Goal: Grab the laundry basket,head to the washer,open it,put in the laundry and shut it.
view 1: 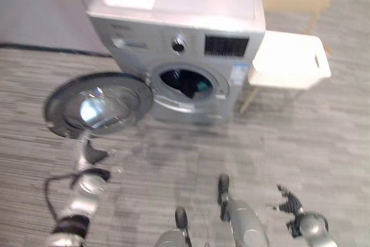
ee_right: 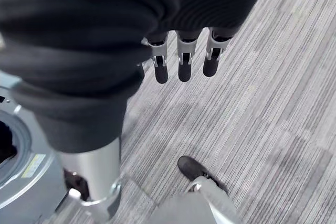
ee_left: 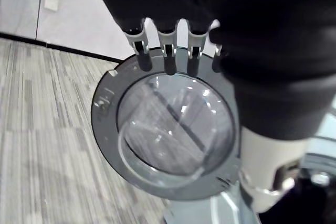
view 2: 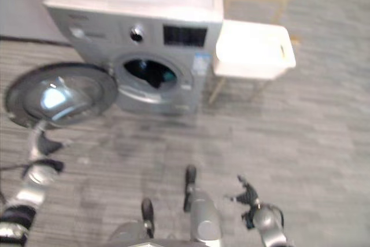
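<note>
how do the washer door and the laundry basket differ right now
The washer door is round, dark-rimmed with clear glass; the laundry basket is white, boxy and opaque. The door hangs swung open to the washer's left, with the left hand at its rim; the basket sits to the washer's right, untouched. Both stand beside the washer.

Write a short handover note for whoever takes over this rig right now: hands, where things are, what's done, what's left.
Left hand: open, fingers straight at the rim of the washer door, which is swung wide open.
Right hand: open, holding nothing, low over the floor.
Washer: dark laundry sits in the drum.
Laundry basket: white, on a chair to the washer's right.
Done: door opened, laundry appears loaded.
Left: shut the door.
</note>
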### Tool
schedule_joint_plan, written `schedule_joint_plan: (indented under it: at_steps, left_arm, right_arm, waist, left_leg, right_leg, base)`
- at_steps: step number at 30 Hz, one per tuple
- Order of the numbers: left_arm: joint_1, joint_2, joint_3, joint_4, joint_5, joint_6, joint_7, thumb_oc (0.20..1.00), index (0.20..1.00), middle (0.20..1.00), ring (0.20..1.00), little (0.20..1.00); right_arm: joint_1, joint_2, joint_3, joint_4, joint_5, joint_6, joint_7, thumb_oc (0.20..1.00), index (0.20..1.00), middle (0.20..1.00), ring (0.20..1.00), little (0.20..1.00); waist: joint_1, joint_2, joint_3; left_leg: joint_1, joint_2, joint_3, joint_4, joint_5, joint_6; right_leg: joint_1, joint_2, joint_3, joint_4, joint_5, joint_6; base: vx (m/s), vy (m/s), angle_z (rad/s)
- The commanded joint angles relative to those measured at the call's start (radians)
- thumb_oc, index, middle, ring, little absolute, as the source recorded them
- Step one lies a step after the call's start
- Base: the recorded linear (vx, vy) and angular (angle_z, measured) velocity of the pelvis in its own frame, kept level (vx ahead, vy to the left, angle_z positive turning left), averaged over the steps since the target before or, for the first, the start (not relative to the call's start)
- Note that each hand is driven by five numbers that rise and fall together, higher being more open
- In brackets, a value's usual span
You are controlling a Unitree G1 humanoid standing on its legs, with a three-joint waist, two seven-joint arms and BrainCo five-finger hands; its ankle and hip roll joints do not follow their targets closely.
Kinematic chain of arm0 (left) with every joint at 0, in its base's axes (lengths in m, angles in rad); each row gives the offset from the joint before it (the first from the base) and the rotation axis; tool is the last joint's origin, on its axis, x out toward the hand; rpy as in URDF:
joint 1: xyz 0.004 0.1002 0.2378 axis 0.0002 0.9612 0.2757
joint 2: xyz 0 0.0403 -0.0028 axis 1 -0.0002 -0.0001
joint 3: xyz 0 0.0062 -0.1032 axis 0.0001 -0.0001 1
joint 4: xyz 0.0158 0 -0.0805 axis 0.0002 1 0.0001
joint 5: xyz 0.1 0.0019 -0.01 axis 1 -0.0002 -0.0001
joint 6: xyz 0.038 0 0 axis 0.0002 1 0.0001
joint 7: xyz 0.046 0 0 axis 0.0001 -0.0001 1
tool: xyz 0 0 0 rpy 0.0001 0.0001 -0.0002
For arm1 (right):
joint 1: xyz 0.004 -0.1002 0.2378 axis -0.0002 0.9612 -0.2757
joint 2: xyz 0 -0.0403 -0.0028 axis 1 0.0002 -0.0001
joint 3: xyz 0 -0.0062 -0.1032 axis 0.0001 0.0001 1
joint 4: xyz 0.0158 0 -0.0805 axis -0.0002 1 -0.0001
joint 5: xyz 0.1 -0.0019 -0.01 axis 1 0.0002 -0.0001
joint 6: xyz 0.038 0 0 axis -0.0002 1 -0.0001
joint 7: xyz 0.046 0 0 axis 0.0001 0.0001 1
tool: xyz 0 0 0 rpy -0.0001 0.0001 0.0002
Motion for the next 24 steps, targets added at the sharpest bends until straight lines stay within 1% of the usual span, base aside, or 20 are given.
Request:
schedule_joint_plan:
  at_steps: [1, 2, 3, 4, 5, 6, 7, 8, 9, 10, 12, 15, 16, 17, 18, 19, 20, 21, 24]
  left_arm:
    - [-0.075, 0.083, 0.018, -0.003, -0.032, -0.043, -0.032, 1.000, 1.000, 1.000, 1.000, 1.000]
    - [-0.074, 0.082, 0.018, -0.004, -0.032, -0.042, -0.032, 1.000, 1.000, 1.000, 1.000, 1.000]
    - [-0.045, 0.044, 0.019, -0.012, -0.050, -0.046, -0.046, 1.000, 1.000, 1.000, 1.000, 1.000]
    - [-0.018, 0.023, 0.019, -0.030, -0.051, -0.044, -0.057, 1.000, 1.000, 1.000, 1.000, 1.000]
    - [-0.014, 0.018, 0.017, -0.026, -0.049, -0.041, -0.054, 1.000, 1.000, 1.000, 1.000, 1.000]
    - [-0.007, 0.016, 0.017, -0.021, -0.051, -0.037, -0.054, 1.000, 1.000, 1.000, 1.000, 1.000]
    - [-0.001, 0.017, 0.017, -0.021, -0.047, -0.035, -0.053, 1.000, 1.000, 1.000, 1.000, 1.000]
    - [0.000, 0.017, 0.017, -0.022, -0.047, -0.034, -0.053, 1.000, 1.000, 1.000, 1.000, 1.000]
    - [0.003, 0.022, 0.018, -0.024, -0.043, -0.028, -0.048, 1.000, 1.000, 1.000, 1.000, 1.000]
    - [0.010, 0.023, 0.028, -0.018, -0.044, -0.028, -0.046, 1.000, 1.000, 1.000, 1.000, 1.000]
    - [0.012, 0.024, 0.026, -0.005, -0.030, -0.025, -0.046, 1.000, 1.000, 1.000, 1.000, 1.000]
    - [0.017, 0.039, 0.030, -0.010, -0.004, -0.021, -0.049, 1.000, 1.000, 1.000, 1.000, 1.000]
    - [0.006, 0.060, 0.035, -0.007, 0.012, -0.017, -0.044, 1.000, 1.000, 1.000, 1.000, 1.000]
    - [0.006, 0.060, 0.035, -0.006, 0.012, -0.017, -0.044, 1.000, 1.000, 1.000, 1.000, 1.000]
    - [-0.012, 0.087, 0.044, 0.000, 0.023, -0.016, -0.035, 1.000, 1.000, 1.000, 1.000, 1.000]
    - [-0.020, 0.100, 0.047, 0.001, 0.029, -0.014, -0.031, 1.000, 1.000, 1.000, 1.000, 1.000]
    - [-0.055, 0.139, 0.050, 0.028, 0.049, -0.009, -0.013, 1.000, 1.000, 1.000, 1.000, 1.000]
    - [-0.056, 0.140, 0.049, 0.029, 0.049, -0.010, -0.012, 1.000, 1.000, 1.000, 1.000, 1.000]
    - [-0.113, 0.222, 0.049, 0.065, 0.089, -0.002, -0.003, 1.000, 1.000, 1.000, 1.000, 1.000]
  right_arm:
    - [-0.041, -0.031, -0.047, -0.031, -0.031, -0.024, -0.011, 1.000, 1.000, 1.000, 1.000, 1.000]
    - [-0.040, -0.032, -0.047, -0.031, -0.031, -0.024, -0.011, 1.000, 1.000, 1.000, 1.000, 1.000]
    - [-0.040, -0.031, -0.065, -0.024, -0.027, -0.021, -0.021, 1.000, 1.000, 1.000, 1.000, 1.000]
    - [-0.048, -0.031, -0.072, -0.014, -0.019, -0.016, -0.024, 1.000, 1.000, 1.000, 1.000, 1.000]
    - [-0.051, -0.030, -0.072, -0.014, -0.016, -0.014, -0.029, 1.000, 1.000, 1.000, 1.000, 1.000]
    - [-0.057, -0.030, -0.073, -0.012, -0.010, -0.010, -0.032, 1.000, 1.000, 1.000, 1.000, 1.000]
    - [-0.057, -0.030, -0.073, -0.010, -0.008, -0.009, -0.033, 1.000, 1.000, 1.000, 1.000, 1.000]
    - [-0.057, -0.030, -0.073, -0.010, -0.008, -0.009, -0.033, 1.000, 1.000, 1.000, 1.000, 1.000]
    - [-0.061, -0.032, -0.070, -0.008, -0.008, -0.005, -0.043, 1.000, 1.000, 1.000, 1.000, 1.000]
    - [-0.060, -0.032, -0.072, -0.008, -0.010, -0.006, -0.043, 1.000, 1.000, 1.000, 1.000, 1.000]
    - [-0.057, -0.028, -0.077, 0.000, -0.018, -0.004, -0.042, 1.000, 1.000, 1.000, 1.000, 1.000]
    - [-0.059, -0.027, -0.082, 0.006, -0.026, 0.002, -0.039, 1.000, 1.000, 1.000, 1.000, 1.000]
    - [-0.066, -0.023, -0.079, 0.008, -0.028, 0.007, -0.034, 1.000, 1.000, 1.000, 1.000, 1.000]
    - [-0.066, -0.023, -0.079, 0.008, -0.028, 0.007, -0.034, 1.000, 1.000, 1.000, 1.000, 1.000]
    - [-0.072, -0.022, -0.071, 0.006, -0.033, 0.009, -0.031, 1.000, 1.000, 1.000, 1.000, 1.000]
    - [-0.074, -0.020, -0.068, 0.005, -0.035, 0.010, -0.029, 1.000, 1.000, 1.000, 1.000, 1.000]
    - [-0.081, -0.021, -0.055, 0.002, -0.037, 0.010, -0.024, 1.000, 1.000, 1.000, 1.000, 1.000]
    - [-0.082, -0.020, -0.056, 0.002, -0.037, 0.010, -0.024, 1.000, 1.000, 1.000, 1.000, 1.000]
    - [-0.079, -0.025, -0.039, -0.004, -0.045, 0.006, -0.014, 1.000, 1.000, 1.000, 1.000, 1.000]
  waist:
    - [-0.009, -0.048, -0.049]
    - [-0.011, -0.046, -0.049]
    - [-0.009, -0.057, -0.053]
    - [-0.002, -0.071, -0.060]
    - [0.007, -0.083, -0.059]
    - [0.014, -0.090, -0.060]
    - [0.020, -0.090, -0.060]
    - [0.020, -0.091, -0.061]
    - [0.031, -0.084, -0.058]
    - [0.035, -0.078, -0.063]
    - [0.033, -0.068, -0.075]
    - [0.032, -0.055, -0.090]
    - [0.031, -0.050, -0.089]
    - [0.032, -0.050, -0.088]
    - [0.034, -0.046, -0.089]
    - [0.033, -0.046, -0.089]
    - [0.032, -0.045, -0.086]
    - [0.033, -0.046, -0.086]
    - [0.027, -0.045, -0.082]
  left_leg:
    - [-0.042, -0.109, 0.008, 0.231, -0.031, -0.031]
    - [-0.045, -0.108, 0.006, 0.238, -0.034, -0.032]
    - [-0.087, -0.080, 0.033, 0.334, -0.013, -0.047]
    - [-0.145, -0.045, 0.069, 0.329, -0.035, -0.033]
    - [-0.183, -0.038, 0.069, 0.327, -0.046, -0.027]
    - [-0.211, -0.023, 0.057, 0.298, -0.037, -0.027]
    - [-0.225, -0.013, 0.043, 0.275, -0.019, -0.032]
    - [-0.224, -0.014, 0.043, 0.272, -0.017, -0.032]
    - [-0.247, 0.016, 0.006, 0.207, 0.044, -0.053]
    - [-0.238, 0.021, -0.010, 0.179, 0.046, -0.055]
    - [-0.216, 0.015, -0.018, 0.148, 0.054, -0.057]
    - [-0.168, -0.005, 0.002, 0.098, 0.051, -0.042]
    - [-0.153, -0.018, 0.016, 0.088, 0.047, -0.031]
    - [-0.152, -0.018, 0.017, 0.087, 0.046, -0.031]
    - [-0.148, -0.032, 0.030, 0.081, 0.038, -0.019]
    - [-0.146, -0.038, 0.036, 0.079, 0.034, -0.014]
    - [-0.148, -0.049, 0.046, 0.078, 0.027, -0.004]
    - [-0.148, -0.049, 0.047, 0.078, 0.026, -0.004]
    - [-0.153, -0.062, 0.056, 0.074, 0.022, 0.005]
  right_leg:
    - [0.100, 0.019, -0.013, -0.075, -0.070, 0.083]
    - [0.103, 0.020, -0.015, -0.079, -0.069, 0.083]
    - [0.158, 0.018, -0.024, -0.121, -0.085, 0.070]
    - [0.188, 0.005, -0.024, -0.144, -0.095, 0.068]
    - [0.193, -0.003, -0.016, -0.144, -0.098, 0.068]
    - [0.198, -0.007, -0.009, -0.144, -0.100, 0.069]
    - [0.200, -0.005, -0.004, -0.142, -0.103, 0.069]
    - [0.200, -0.005, -0.004, -0.142, -0.104, 0.069]
    - [0.208, 0.002, 0.008, -0.135, -0.120, 0.068]
    - [0.211, 0.003, 0.015, -0.131, -0.126, 0.070]
    - [0.229, -0.001, 0.020, -0.131, -0.131, 0.076]
    - [0.246, -0.021, 0.036, -0.127, -0.134, 0.089]
    - [0.237, -0.038, 0.048, -0.113, -0.126, 0.099]
    - [0.236, -0.038, 0.050, -0.112, -0.126, 0.100]
    - [0.226, -0.054, 0.059, -0.101, -0.123, 0.112]
    - [0.220, -0.060, 0.064, -0.092, -0.120, 0.116]
    - [0.205, -0.072, 0.076, -0.079, -0.116, 0.127]
    - [0.205, -0.072, 0.076, -0.078, -0.116, 0.127]
    - [0.186, -0.085, 0.083, -0.067, -0.105, 0.139]
  base:
    - [0.16, -0.070, 0.36]
    - [0.15, -0.081, 0.52]
    - [0.15, -0.047, 0.44]
    - [0.18, -0.041, 0.64]
    - [0.14, 0.028, 0.34]
    - [0.11, 0.041, 0.28]
    - [0.08, 0.036, -0.10]
    - [0.11, 0.094, -0.37]
    - [0.13, 0.143, -0.34]
    - [0.19, 0.204, -0.30]
    - [0.17, 0.182, -0.22]
    - [0.16, 0.258, -0.29]
    - [0.10, 0.246, -0.32]
    - [0.07, 0.299, -0.32]
    - [0.04, 0.212, -0.33]
    - [0.06, 0.330, -0.31]
    - [0.03, 0.186, -0.24]
    - [0.03, 0.178, -0.15]
    - [0.01, 0.123, -0.10]
